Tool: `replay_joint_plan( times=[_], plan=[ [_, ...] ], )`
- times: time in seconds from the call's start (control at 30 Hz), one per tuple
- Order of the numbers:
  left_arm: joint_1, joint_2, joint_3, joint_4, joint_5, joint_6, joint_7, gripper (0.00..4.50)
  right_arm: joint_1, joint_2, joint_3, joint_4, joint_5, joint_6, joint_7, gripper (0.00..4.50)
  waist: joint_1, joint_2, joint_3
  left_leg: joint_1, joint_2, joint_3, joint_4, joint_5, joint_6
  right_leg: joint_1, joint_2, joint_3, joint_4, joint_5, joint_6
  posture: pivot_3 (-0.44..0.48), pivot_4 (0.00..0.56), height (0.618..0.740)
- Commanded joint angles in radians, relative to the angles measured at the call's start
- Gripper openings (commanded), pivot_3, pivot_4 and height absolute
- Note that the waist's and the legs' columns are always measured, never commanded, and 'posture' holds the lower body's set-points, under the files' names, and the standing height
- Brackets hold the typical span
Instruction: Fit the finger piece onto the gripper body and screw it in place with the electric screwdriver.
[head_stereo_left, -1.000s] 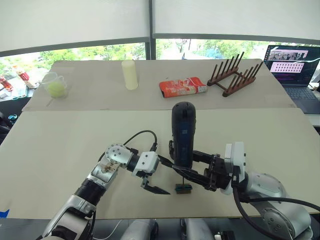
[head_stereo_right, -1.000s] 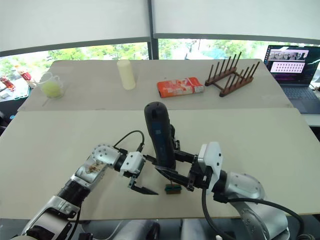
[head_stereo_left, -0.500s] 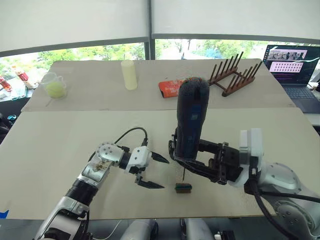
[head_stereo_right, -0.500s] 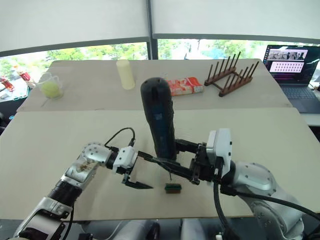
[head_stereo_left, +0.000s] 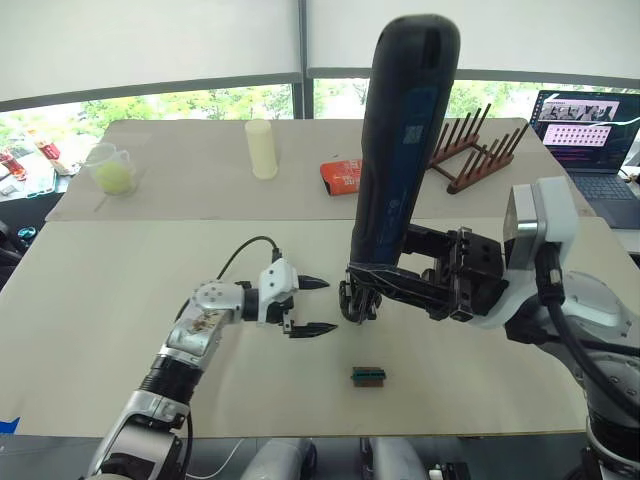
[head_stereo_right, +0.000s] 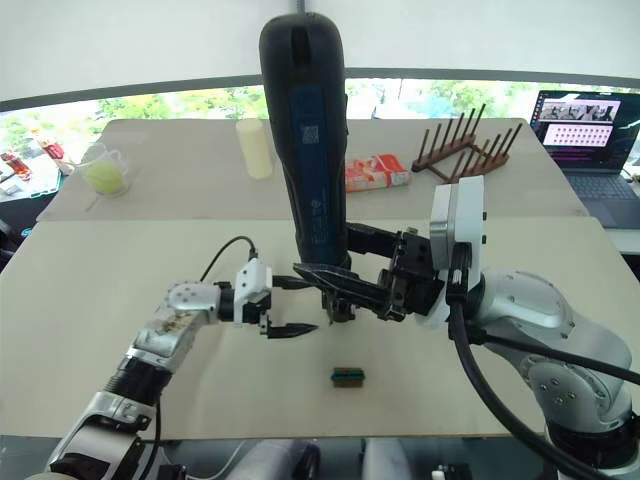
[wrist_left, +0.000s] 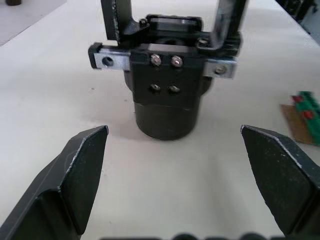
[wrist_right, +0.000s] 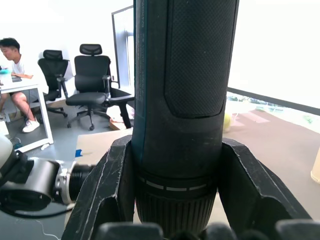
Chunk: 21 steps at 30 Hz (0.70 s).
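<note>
Right gripper (head_stereo_left: 375, 290): pinched on the lower barrel of the electric screwdriver (head_stereo_left: 400, 150), one black finger on each side, the tool upright and raised above the table (head_stereo_left: 120, 290) with its rounded end uppermost.
Screwdriver's tip: hidden behind the gripper's fingers in the head views, so the bit cannot be made out.
Left gripper (head_stereo_left: 320, 305): fingers spread wide and holding nothing, low over the table, pointing toward the right gripper.
Gripper body (wrist_left: 167, 95): standing on the table just ahead of the left gripper, between its two spread fingers but apart from both (in the head views it sits behind the right gripper's fingers and is hard to pick out).
Left wrist view: the body's round base, a front plate with four screws and two uprights rising from it; a small green-and-brown block (wrist_left: 302, 117) lies off to one side.
Head views: the same green-and-brown block (head_stereo_left: 368, 375) lies on the table near the front edge, below and apart from both grippers.
Right wrist view: the textured grip of the screwdriver (wrist_right: 185, 100) clamped between two fingers (wrist_right: 107, 185), and an office behind with chairs and a seated person (wrist_right: 15, 85).
Far table: a pale cylinder (head_stereo_left: 261, 148), a red packet (head_stereo_left: 340, 172), a wooden rack (head_stereo_left: 478, 150), a clear cup (head_stereo_left: 112, 168).
</note>
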Motion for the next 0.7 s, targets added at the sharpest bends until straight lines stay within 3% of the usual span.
replay_joint_plan(
  times=[0.03,0.23,0.33,0.4,0.43,0.63,0.7],
  plan=[
    [-0.047,-0.053,-0.022,0.078,0.042,-0.055,0.048,4.5,-0.018,-0.006,-0.022,-0.01,0.023,-0.007,0.001,1.92,0.002,0.0,0.0,0.0,0.0,0.0,0.0,0.0,0.0,0.0,0.0,0.0,0.0,0.0,0.0,0.0,0.15,0.74],
    [-0.093,-0.143,-0.025,0.184,0.046,-0.067,0.069,4.5,0.017,-0.018,-0.044,-0.014,0.016,-0.008,0.008,1.92,0.003,0.0,0.0,0.0,0.0,0.0,0.0,0.0,0.0,0.0,0.0,0.0,0.0,0.0,0.0,0.0,0.15,0.74],
    [-0.111,-0.166,-0.023,0.214,0.008,-0.086,-0.019,3.65,0.041,-0.03,-0.061,-0.029,0.019,-0.013,0.009,1.92,0.002,0.0,0.0,-0.001,0.0,0.0,0.0,0.0,0.0,0.0,0.0,0.0,0.0,0.0,0.0,0.0,0.15,0.74],
    [-0.128,-0.168,-0.027,0.24,0.002,-0.109,-0.073,2.61,0.049,-0.037,-0.07,-0.032,0.024,-0.016,0.009,1.92,0.002,0.0,0.0,-0.001,0.0,0.0,0.001,0.0,0.0,-0.001,0.0,0.0,0.0,0.0,0.0,0.0,0.15,0.74],
    [-0.148,-0.169,-0.032,0.267,0.005,-0.125,-0.104,2.33,0.053,-0.043,-0.077,-0.034,0.031,-0.016,0.01,1.92,0.002,0.0,0.0,-0.001,0.0,0.0,0.0,0.0,0.0,-0.001,0.0,0.0,0.0,0.0,0.0,0.0,0.15,0.74],
    [-0.336,-0.214,-0.052,0.527,0.034,-0.285,-0.316,2.33,0.086,-0.093,-0.117,-0.064,0.094,-0.005,0.017,1.92,0.01,-0.001,0.001,-0.004,0.0,0.0,0.003,0.0,0.0,-0.002,-0.001,-0.001,0.0,0.0,0.0,0.0,0.15,0.74],
    [-0.395,-0.224,-0.057,0.639,0.074,-0.36,-0.327,2.33,0.092,-0.101,-0.118,-0.068,0.097,-0.006,0.009,1.92,0.014,-0.001,0.001,-0.005,0.0,0.0,0.003,0.0,0.001,-0.002,-0.001,-0.002,0.0,0.0,0.0,0.0,0.15,0.74]
  ],
)
